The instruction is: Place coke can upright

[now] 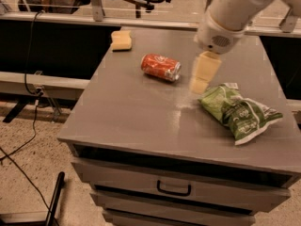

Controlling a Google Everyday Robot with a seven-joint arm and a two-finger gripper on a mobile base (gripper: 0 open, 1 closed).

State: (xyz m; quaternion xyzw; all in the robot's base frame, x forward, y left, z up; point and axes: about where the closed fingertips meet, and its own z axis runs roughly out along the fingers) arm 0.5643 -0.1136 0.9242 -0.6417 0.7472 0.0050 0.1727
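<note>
Since the coke can (161, 67) lies on its side rather than standing, what matters to me is how it sits relative to the claw (201, 75). The can rests on the grey desk (136, 117), in the back half of the top. Its long axis runs nearly across the camera view, the left end a little farther back and the silver right end a little nearer to me. The claw hangs beneath the white wrist (218, 32) just to the right of that silver end, near it but apart from it. It seems to be above the desk rather than resting on it. So the can lies to the left of the claw in this view, and its axis points roughly at the claw. I judge that awkward, since a grip coming in along the axis would meet the can's end. I would want the claw over the can's middle and turned to close across the round body, so the can could then be tipped onto its base. Whether the claw is released or clenched I cannot tell, though I see nothing held in it. The green chip bag (240, 112) lies right of the claw and nearer to me, and the yellow sponge (121, 40) sits at the back left, both apart from the can.
</note>
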